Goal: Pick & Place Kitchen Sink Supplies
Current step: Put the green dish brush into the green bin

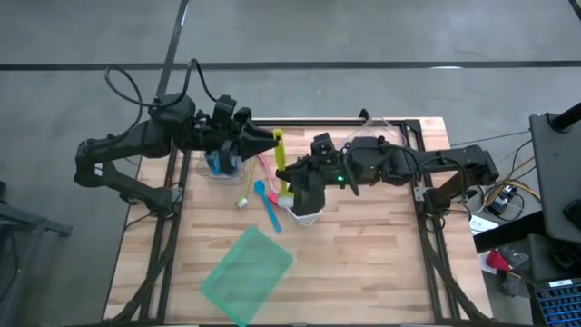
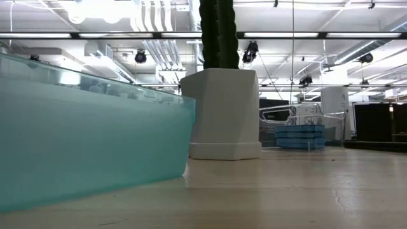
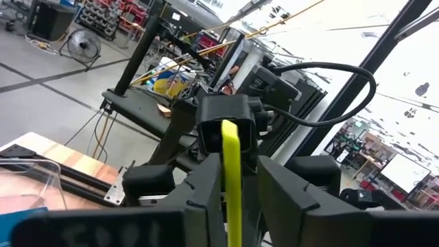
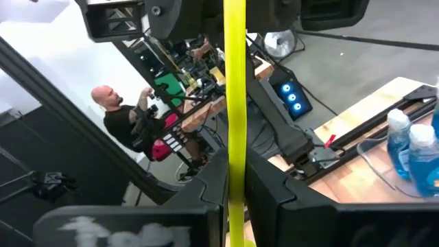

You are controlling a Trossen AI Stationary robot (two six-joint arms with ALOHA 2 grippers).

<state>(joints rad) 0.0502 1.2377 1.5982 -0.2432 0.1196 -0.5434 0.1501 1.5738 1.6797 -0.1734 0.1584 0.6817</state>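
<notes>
Blue bottles (image 1: 222,163) in clear tray (image 1: 214,173)

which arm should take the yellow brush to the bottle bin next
Left: the left end effector is at the yellow brush, right beside the clear bin of blue bottles; the right end effector grips it farther away.

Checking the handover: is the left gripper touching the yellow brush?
Not yet. In the left wrist view the left gripper has a finger on each side of the yellow brush, with a gap showing.
</notes>
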